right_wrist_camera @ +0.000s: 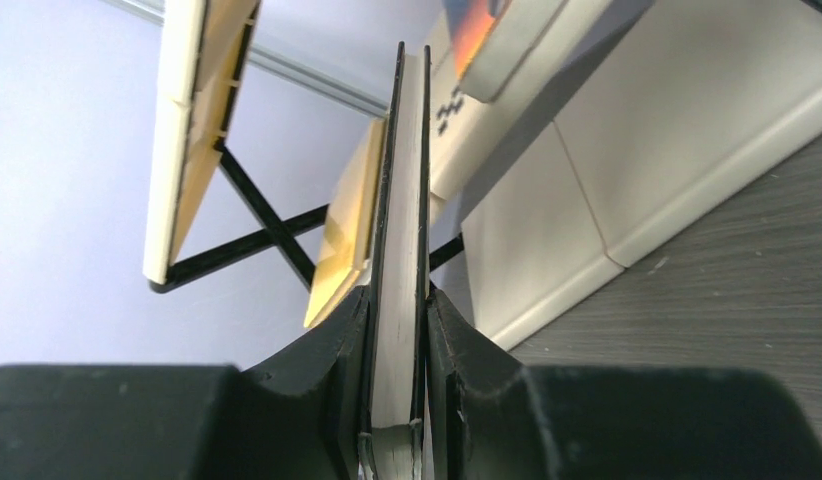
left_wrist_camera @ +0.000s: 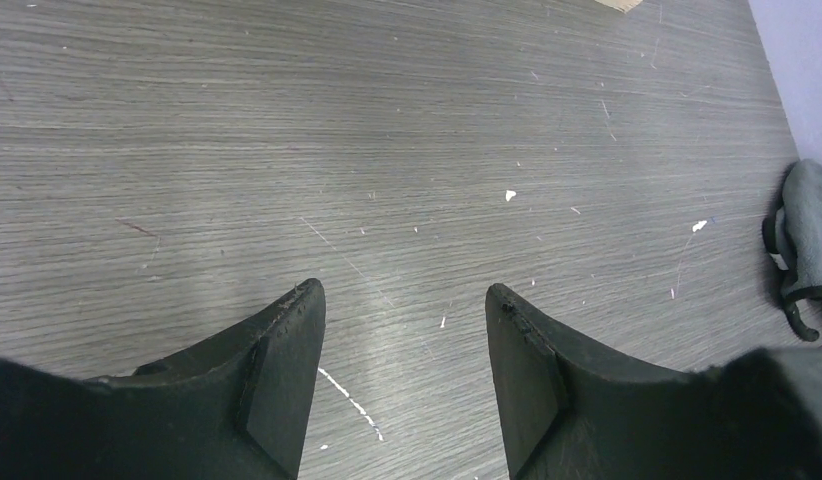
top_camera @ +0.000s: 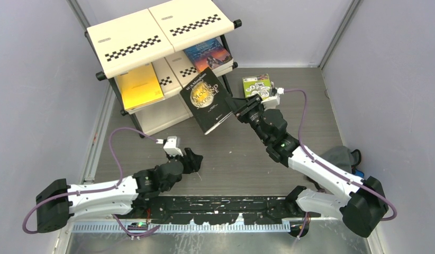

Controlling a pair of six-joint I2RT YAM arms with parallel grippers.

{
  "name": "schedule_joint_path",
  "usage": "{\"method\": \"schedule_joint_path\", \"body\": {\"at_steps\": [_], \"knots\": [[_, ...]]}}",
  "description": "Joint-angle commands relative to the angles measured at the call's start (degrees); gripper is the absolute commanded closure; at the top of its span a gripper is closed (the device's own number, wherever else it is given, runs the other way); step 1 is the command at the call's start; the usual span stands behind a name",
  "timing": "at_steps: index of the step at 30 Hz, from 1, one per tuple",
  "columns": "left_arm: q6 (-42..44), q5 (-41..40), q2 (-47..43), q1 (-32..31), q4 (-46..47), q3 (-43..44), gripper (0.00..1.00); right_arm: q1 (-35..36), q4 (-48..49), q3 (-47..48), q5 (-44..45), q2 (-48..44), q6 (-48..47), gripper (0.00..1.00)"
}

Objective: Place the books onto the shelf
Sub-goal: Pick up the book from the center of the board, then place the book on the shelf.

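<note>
Right tool (top_camera: 235,106) clamps the black book (top_camera: 206,100), gold title reading "Moon… Sixpence", beside the shelf (top_camera: 132,41); left tool (left_wrist_camera: 402,297) gapes empty.

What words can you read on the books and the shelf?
The black book: author line starts "W.S."; the gold title reads "Moon… Sixpence".
The lime green book, blue book, yellow book: nothing readable, too small.
The shelf: small top labels, too small to read.
</note>
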Motion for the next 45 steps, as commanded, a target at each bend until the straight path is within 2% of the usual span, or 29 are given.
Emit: {"method": "schedule_joint_path", "body": {"at_steps": [1, 11, 26, 45], "knots": [[0.04, -2.3, 0.37, -0.28, 1.28, 0.26, 0.4, 1.01, 13.2, 5.74, 1.59, -1.97, 1.48, 0.99], [0.69, -2.69, -0.28, -0.25, 0.23, 0.83, 0.39, 2.69, 18.57, 10.21, 0.97, 3.87, 4.5, 0.99], [0.29, -2.2, -2.12, -0.27, -1.69, 0.31, 0.39, 6.86, 28.96, 21.93, 4.1, 22.74, 7.1, 0.99], [-1.33, -3.04, -10.21, -0.31, -7.36, -3.88, 0.39, 11.71, 30.61, 45.85, 10.47, 47.49, 8.08, 0.99]]}}
